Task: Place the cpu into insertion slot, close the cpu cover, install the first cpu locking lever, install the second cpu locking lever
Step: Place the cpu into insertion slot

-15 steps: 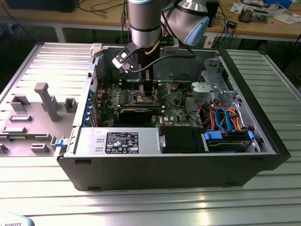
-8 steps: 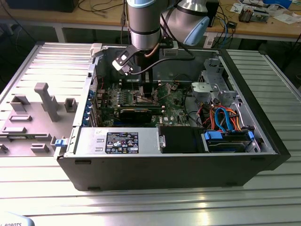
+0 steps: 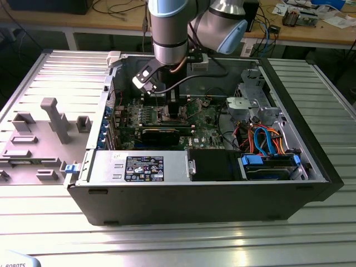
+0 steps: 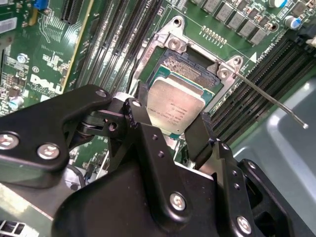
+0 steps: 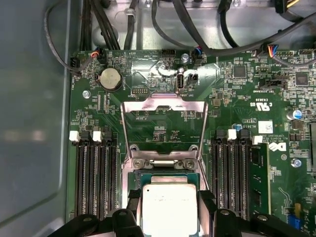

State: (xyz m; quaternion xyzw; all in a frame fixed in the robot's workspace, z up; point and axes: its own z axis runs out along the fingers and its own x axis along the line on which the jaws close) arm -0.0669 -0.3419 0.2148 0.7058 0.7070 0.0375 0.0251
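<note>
ribbed metal table (image 3: 167, 245) in fg; wood bench (image 3: 311, 34) w/ cables (image 3: 119, 8) behind

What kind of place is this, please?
Probably a robotics lab or workshop: an open computer case lies on a ribbed metal table, a robot arm reaches into it, and wooden benches behind carry cables.

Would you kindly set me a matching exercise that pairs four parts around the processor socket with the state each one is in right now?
Things:
1. cpu
2. cpu cover
3. insertion slot
4. locking lever

States:
A. swung open on its hinge
B. gripped between the fingers
C. thin rod sticking out, unlatched
D. uncovered, contacts partly showing beyond the chip

Pairs: 1-B; 2-A; 3-D; 4-C
</note>
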